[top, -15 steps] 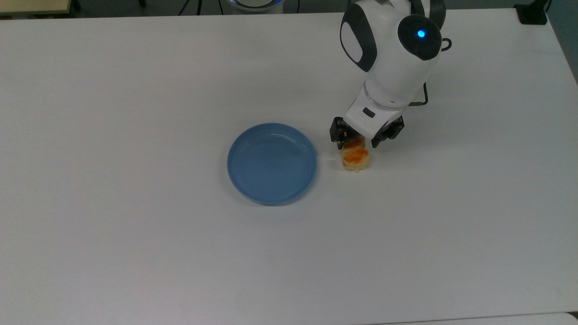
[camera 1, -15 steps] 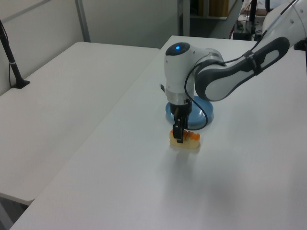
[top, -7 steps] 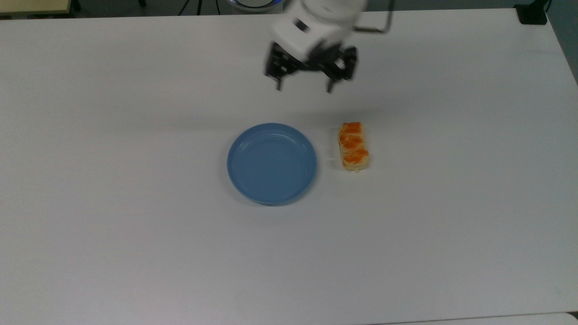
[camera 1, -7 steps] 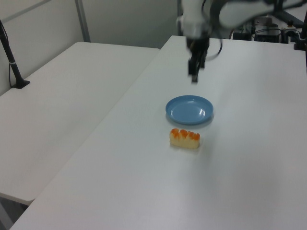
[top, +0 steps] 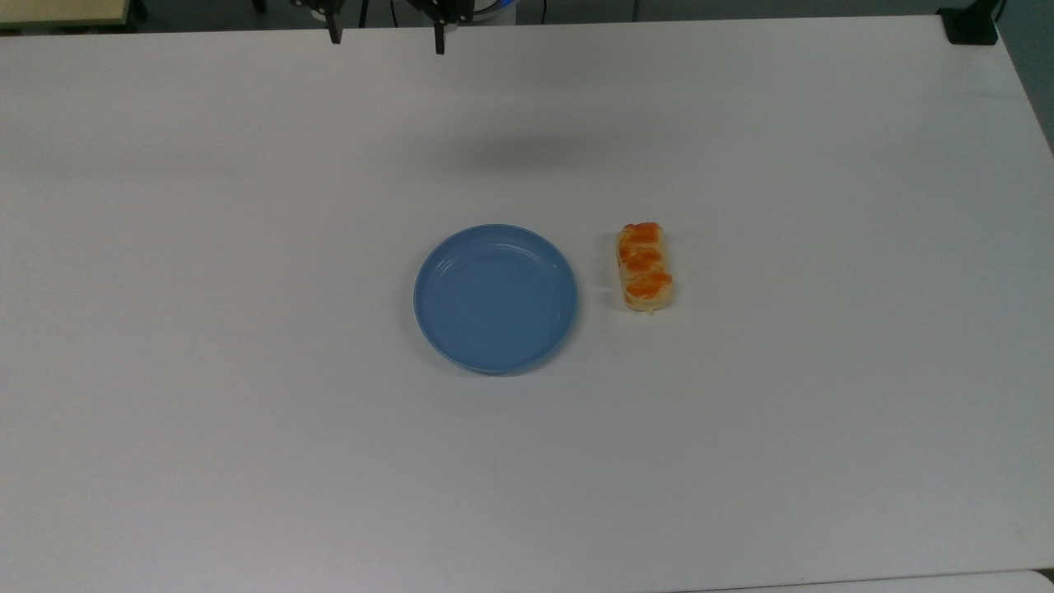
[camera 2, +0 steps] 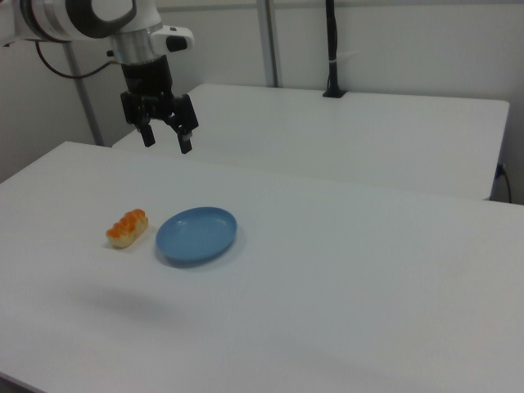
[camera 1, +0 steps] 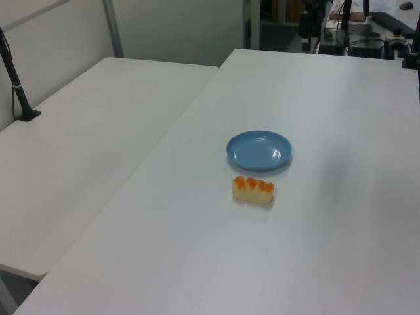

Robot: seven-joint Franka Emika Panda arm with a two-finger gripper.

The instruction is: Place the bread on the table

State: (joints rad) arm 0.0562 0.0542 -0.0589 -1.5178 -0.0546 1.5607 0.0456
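1. Change noted: one second prior, the jaws (camera 2: 164, 139) stood low over the bread (top: 645, 267), straddling its far end. Half a second prior they had lifted clear and moved toward the far side of the counter (top: 247, 453). At this moment they were well apart from the bread, high above the counter's far edge in the top view.

2. Position of the bread: it lay flat on the bare counter, glazed side up, just beside the blue plate (top: 494, 298) on the top view's right, not touching it. The plate carried nothing. The bread had not shifted between the half-second mark and this moment.

3. Bearing on the task: the bread rested on the counter unsupported, so the placement was judged complete. What remained appeared to be only the arm's retreat.

4. Pose of the arm: in the right view the wrist pointed straight down, with the jaws hanging above the counter, beyond the bread and plate on the right view's left.

5. State of the jaws: spread wide and holding nothing, both fingers plainly separated in the right view.
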